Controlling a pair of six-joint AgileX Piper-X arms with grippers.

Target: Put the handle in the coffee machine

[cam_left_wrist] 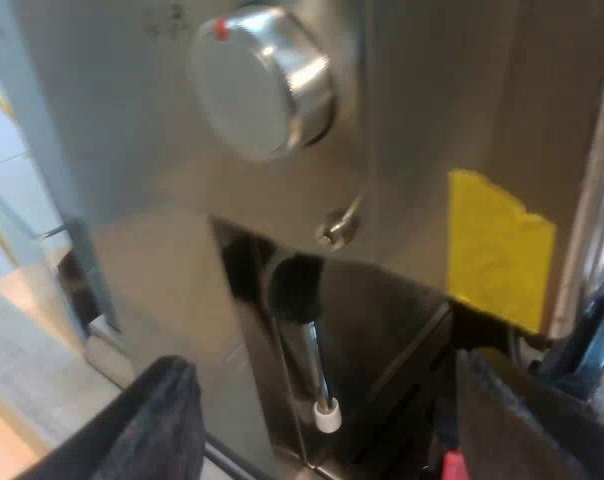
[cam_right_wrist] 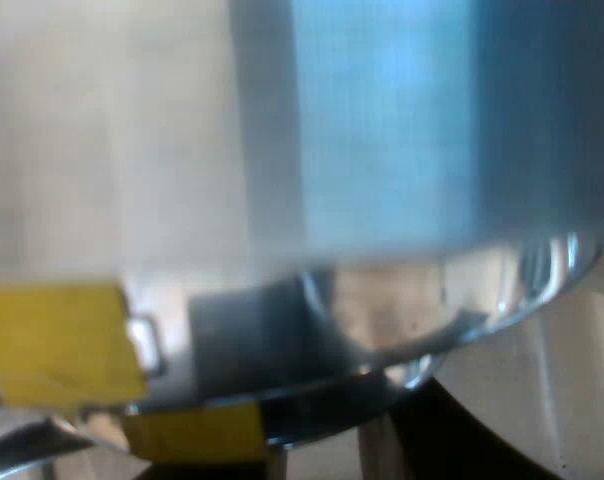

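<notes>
The left end effector (cam_left_wrist: 322,400) hovered close to the front of the espresso machine (cam_left_wrist: 432,100), its black fingers (cam_left_wrist: 167,420) spread wide. The steam wand (cam_left_wrist: 317,370) hung beyond them. The holder's red handle end (cam_left_wrist: 452,465) showed just beside one finger, below the yellow tape (cam_left_wrist: 497,250) and a metal knob (cam_left_wrist: 262,80).

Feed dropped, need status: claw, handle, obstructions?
Left claw open, facing espresso machine front. Handle's red end beside one finger; lock unclear. Steam wand hangs ahead of claw.
</notes>
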